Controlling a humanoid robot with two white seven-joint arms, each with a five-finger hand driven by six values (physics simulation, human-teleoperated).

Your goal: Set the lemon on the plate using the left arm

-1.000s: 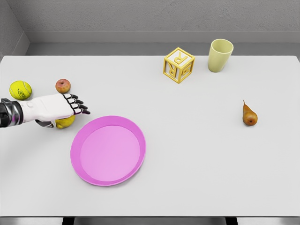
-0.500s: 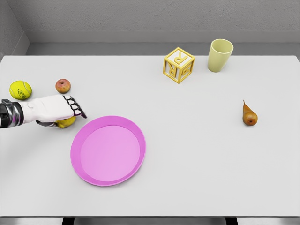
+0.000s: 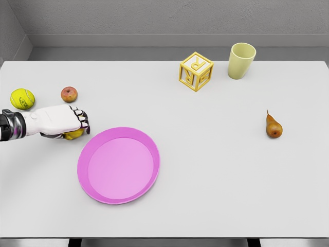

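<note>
While splayed earlier | left robot hand (image 3: 61, 119) fingers now clench lemon (image 3: 74, 134)

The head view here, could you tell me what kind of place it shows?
Probably a simulated tabletop test bench rather than a real room: a bare white table against grey walls, with unrelated props laid out, such as a letter block, a tennis ball and a pink plate.
</note>
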